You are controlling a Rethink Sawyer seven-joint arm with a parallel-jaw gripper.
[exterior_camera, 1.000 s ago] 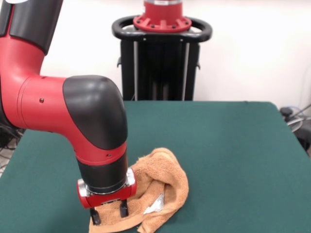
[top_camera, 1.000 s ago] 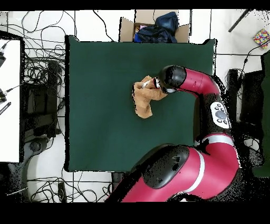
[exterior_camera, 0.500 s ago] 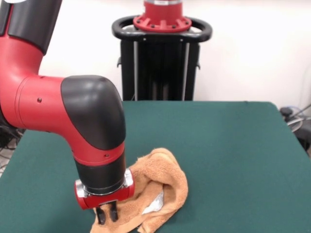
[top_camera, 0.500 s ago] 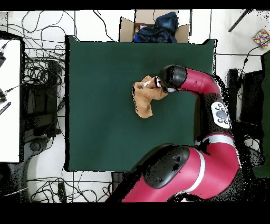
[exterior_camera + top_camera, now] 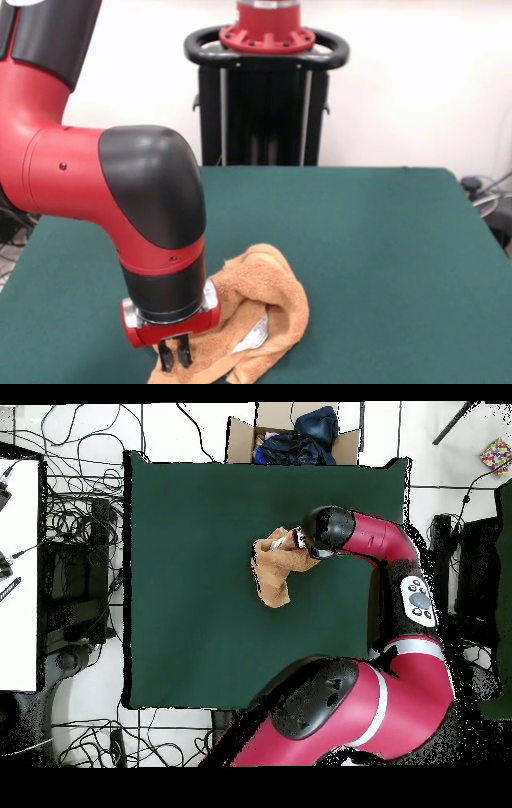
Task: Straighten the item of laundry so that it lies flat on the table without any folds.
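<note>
Your dark green table (image 5: 384, 256) carried one thing, your red and black arm (image 5: 120, 200) came down near its middle, orange-tan towel (image 5: 268, 300) lay bunched and folded there, white tag (image 5: 254, 336) showing, jaws (image 5: 174, 354) pinched shut on its edge.

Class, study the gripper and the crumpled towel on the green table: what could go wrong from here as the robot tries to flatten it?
1. The gripper is shut on the towel at one edge of a bunched heap; it may have pinched several layers, so pulling could drag the lump instead of unfolding it.
2. The towel lies near the middle of the table; a pull could slide it along without opening it.
</note>
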